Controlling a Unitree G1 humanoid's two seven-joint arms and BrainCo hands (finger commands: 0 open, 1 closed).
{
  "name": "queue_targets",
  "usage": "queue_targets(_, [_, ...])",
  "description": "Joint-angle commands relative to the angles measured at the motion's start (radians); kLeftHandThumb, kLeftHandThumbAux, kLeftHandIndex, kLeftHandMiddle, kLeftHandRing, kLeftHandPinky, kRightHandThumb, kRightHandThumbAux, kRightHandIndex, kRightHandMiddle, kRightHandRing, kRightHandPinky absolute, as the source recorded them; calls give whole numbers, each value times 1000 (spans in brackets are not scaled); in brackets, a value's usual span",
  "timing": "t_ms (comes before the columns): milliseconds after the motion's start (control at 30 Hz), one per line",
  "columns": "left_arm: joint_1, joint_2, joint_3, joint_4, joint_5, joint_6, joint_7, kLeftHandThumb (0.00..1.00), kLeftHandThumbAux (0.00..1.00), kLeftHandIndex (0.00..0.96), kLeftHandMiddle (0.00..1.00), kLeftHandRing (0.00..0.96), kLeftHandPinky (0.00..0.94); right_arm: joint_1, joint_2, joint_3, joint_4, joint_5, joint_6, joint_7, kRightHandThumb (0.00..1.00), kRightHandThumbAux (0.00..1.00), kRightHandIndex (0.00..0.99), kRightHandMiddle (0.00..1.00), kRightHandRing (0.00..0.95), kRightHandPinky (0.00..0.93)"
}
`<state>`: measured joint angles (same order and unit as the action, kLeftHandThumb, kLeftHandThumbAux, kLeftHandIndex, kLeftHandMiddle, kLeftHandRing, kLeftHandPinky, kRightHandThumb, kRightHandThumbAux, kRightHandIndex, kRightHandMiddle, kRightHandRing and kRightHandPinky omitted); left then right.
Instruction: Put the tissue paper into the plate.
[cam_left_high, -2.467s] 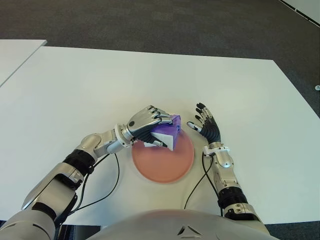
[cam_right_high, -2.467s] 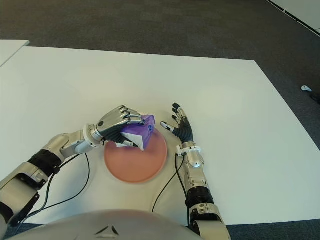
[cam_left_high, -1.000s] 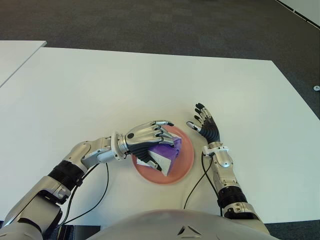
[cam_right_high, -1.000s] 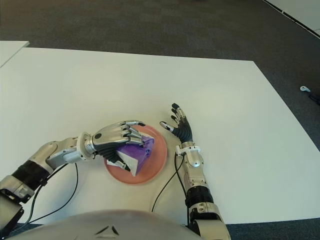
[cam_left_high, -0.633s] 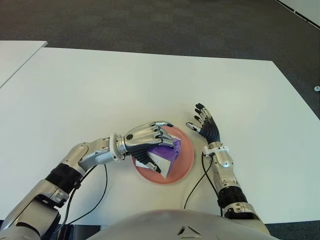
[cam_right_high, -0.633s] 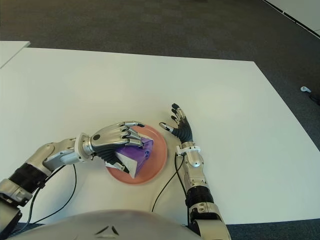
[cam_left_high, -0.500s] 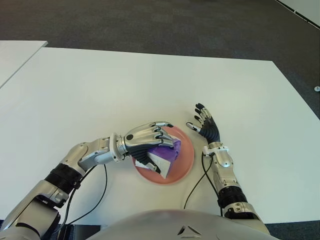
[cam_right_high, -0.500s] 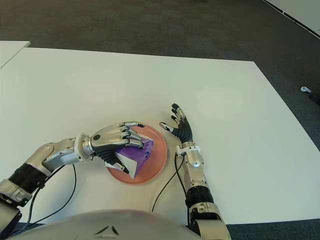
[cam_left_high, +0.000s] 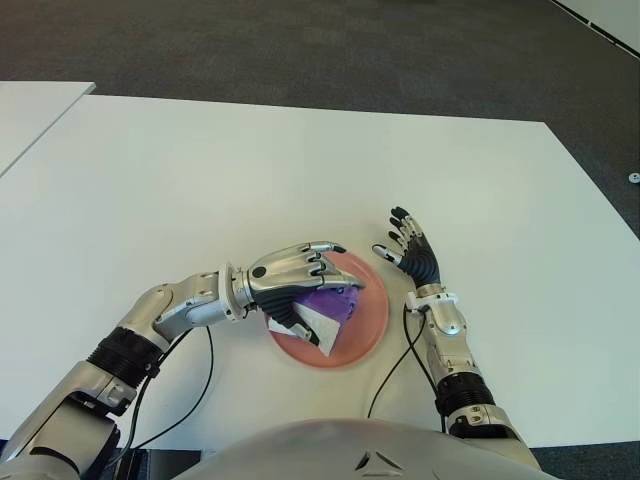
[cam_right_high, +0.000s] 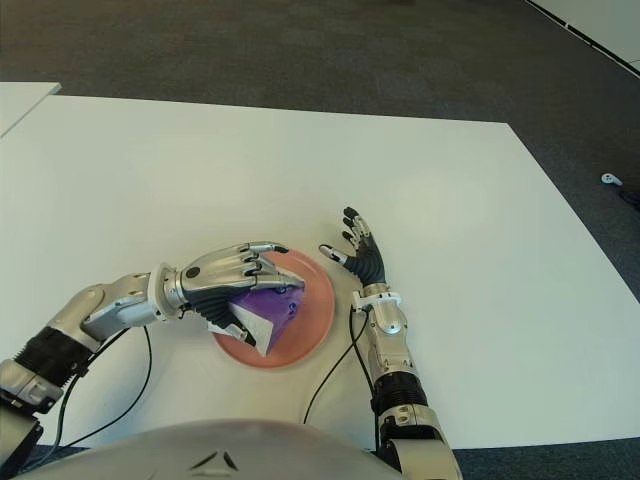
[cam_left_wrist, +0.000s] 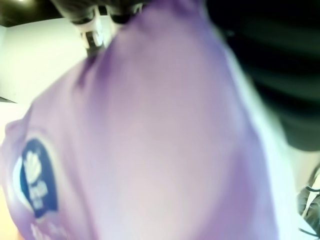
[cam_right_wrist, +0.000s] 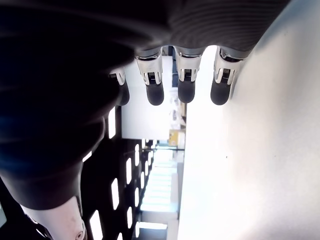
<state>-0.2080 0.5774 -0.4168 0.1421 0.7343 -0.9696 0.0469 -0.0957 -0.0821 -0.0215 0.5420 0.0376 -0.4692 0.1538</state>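
Up front, a big white table (cam_left_high: 200, 180), filling most of both eye views. Behind it, dark grey floor (cam_left_high: 300, 50). Far off at the left edge, a corner of a second white table (cam_left_high: 30, 110). On the left, a long silver and black left arm (cam_left_high: 150, 320), reaching in across the table toward the middle. Near the front edge of the table, a round pink plate (cam_left_high: 367, 322), flat on the white top. Right over the left part of the plate, the left hand (cam_left_high: 295, 275), palm down, fingers curled around the tissue pack (cam_left_high: 328, 305), pointing finger stretched out a bit past the rest. Purple and white tissue pack tucked under that hand, above the plate, one white corner low over the pink; hard to tell whether touching the plate or not. Very close up in the left wrist view, lots of purple wrapper with a small dark blue logo (cam_left_wrist: 35, 175). Just beside the plate on its right side, the right hand (cam_left_high: 412, 255), spread wide, black fingers (cam_right_wrist: 185, 85) straight, holding nothing. Thin black cables (cam_left_high: 210, 370) looping on the table by both arms.
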Motion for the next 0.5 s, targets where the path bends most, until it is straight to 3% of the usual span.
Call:
queue_targets(33, [16, 12, -2, -2, 56, 21, -22, 58, 548, 9, 13, 8, 8, 108, 11, 14, 113, -20, 106, -6, 0, 752, 0, 0, 0, 0])
queue_targets(500, [29, 1, 9, -2, 222, 99, 101, 0, 399, 0, 0, 0, 0, 108, 3, 26, 125, -44, 94, -16, 0, 683, 0, 0, 0, 0])
